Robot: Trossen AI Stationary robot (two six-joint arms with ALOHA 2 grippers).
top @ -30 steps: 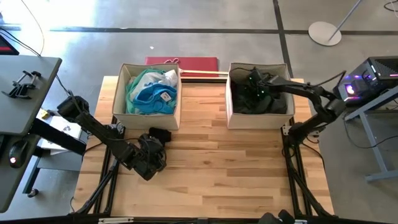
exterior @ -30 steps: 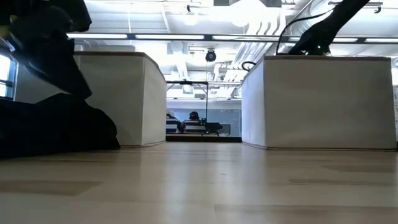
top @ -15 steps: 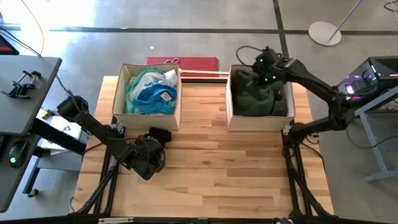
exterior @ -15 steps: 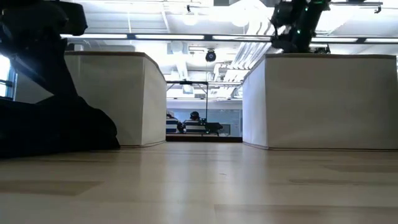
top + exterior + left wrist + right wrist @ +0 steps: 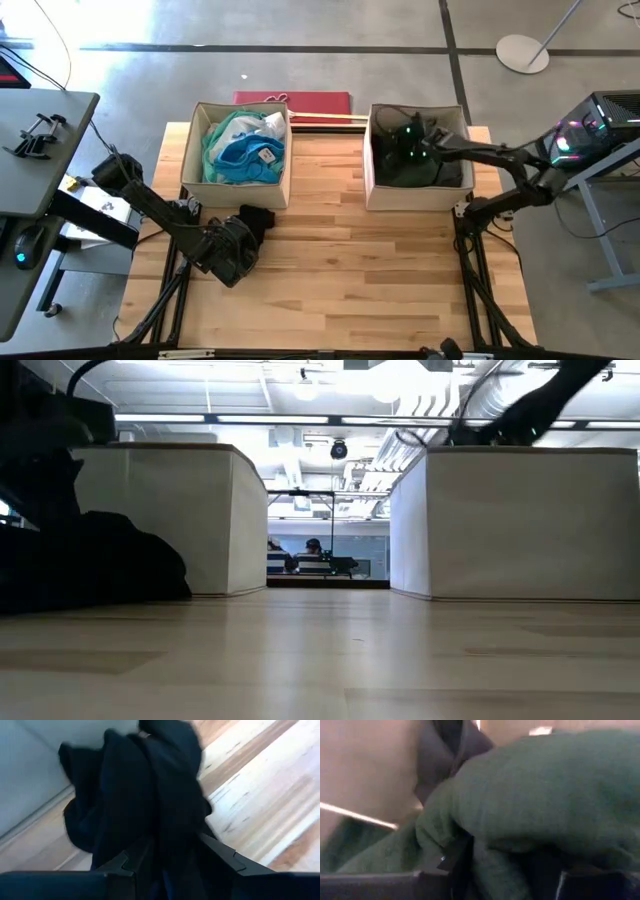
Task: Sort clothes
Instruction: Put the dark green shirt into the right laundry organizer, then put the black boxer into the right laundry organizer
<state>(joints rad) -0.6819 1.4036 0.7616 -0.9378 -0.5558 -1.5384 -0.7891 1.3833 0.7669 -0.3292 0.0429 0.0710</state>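
A black garment [image 5: 256,217] lies bunched on the table in front of the left beige bin [image 5: 283,192]. It also shows in the low view [image 5: 110,565]. My left gripper [image 5: 236,247] is low over its near end, shut on it [image 5: 150,805]. The left bin holds white, teal and bright blue clothes [image 5: 243,148]. My right gripper [image 5: 411,140] is down inside the right beige bin [image 5: 415,196], shut on a dark green garment [image 5: 545,795] that lies on the dark clothes there. My left gripper pinches a bunched fold of the black garment's near end [image 5: 172,847] between its two fingers [image 5: 134,861], slanting down from the table's near left. The rest of the garment lies slack on the table against the left bin. My right gripper has a bunched fold of the dark green garment [image 5: 495,865] between its two fingers [image 5: 454,865], coming down into the bin from the right. The garment bulges over the fingers and rests on the pile in the bin.
The two bins stand side by side at the table's far edge with a gap between them [image 5: 325,560]. A red flat thing [image 5: 293,99] lies behind the left bin. The wooden tabletop [image 5: 350,270] stretches in front of the bins.
My right gripper rose above the right bin with the dark green garment, which heaped up, then came back down into the bin with it. My left gripper has sunk lower onto the black garment, which stays on the table.
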